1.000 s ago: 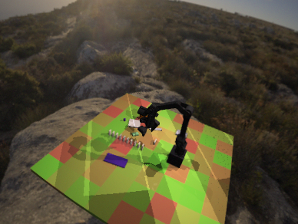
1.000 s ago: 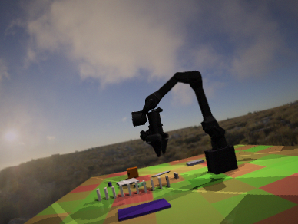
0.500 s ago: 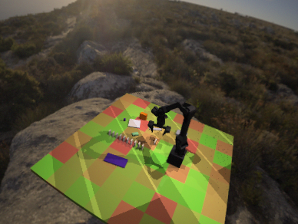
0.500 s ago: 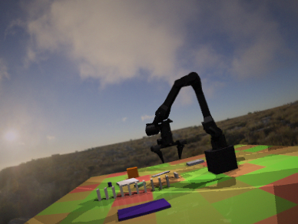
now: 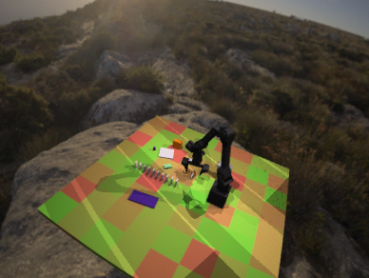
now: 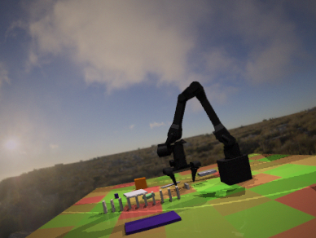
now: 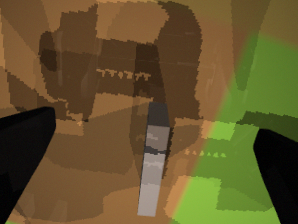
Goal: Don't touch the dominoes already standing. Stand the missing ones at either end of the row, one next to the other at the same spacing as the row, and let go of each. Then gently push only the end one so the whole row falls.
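A row of several pale standing dominoes (image 5: 156,174) (image 6: 138,202) runs across the mat, upright and evenly spaced. A loose grey domino (image 5: 192,175) (image 6: 186,186) (image 7: 152,175) is apart from the row, on the arm's side. It looks to be lying down. My gripper (image 5: 193,172) (image 6: 185,182) (image 7: 157,128) is wide open and empty, low above this loose domino. In the wrist view the domino shows between the two fingers, touching neither. Its exact height below the fingertips is hard to tell.
A purple slab (image 5: 143,199) (image 6: 153,222) lies in front of the row. Behind the row are a white panel (image 5: 166,152) (image 6: 135,193), a green piece (image 5: 167,167), an orange block (image 5: 177,143) (image 6: 140,182) and a small purple cube (image 5: 154,148) (image 6: 116,196). A grey flat piece (image 6: 207,173) lies near the arm's base.
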{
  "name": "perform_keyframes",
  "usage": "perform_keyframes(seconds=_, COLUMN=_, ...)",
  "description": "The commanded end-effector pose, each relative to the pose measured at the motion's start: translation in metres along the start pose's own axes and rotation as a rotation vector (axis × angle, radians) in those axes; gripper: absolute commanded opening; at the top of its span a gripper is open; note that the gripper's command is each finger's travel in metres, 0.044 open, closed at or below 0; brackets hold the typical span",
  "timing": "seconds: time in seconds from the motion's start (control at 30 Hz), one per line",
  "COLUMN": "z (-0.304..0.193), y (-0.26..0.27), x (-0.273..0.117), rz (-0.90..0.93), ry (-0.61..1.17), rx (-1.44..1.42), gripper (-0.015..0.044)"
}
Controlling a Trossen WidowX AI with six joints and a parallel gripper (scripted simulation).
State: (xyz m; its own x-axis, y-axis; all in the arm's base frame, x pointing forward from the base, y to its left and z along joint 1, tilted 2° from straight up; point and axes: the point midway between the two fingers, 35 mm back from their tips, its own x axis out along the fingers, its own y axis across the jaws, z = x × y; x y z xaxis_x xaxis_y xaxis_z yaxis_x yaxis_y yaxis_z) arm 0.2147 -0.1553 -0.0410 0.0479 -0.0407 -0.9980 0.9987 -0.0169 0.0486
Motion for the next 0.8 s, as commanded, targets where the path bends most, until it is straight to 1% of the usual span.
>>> perform_keyframes(seconds=0.0, z=-0.0013, y=0.0001, x=0.0058, rz=0.002, ry=0.004, rx=0.003, gripper=0.044)
perform_keyframes(seconds=0.27, z=-0.0015, y=-0.0001, x=0.0133, rz=0.002, ry=0.005, rx=0.003, gripper=0.044)
perform_keyframes(seconds=0.77, z=-0.0015, y=-0.0001, x=0.0133, rz=0.002, ry=0.005, rx=0.003, gripper=0.0046)
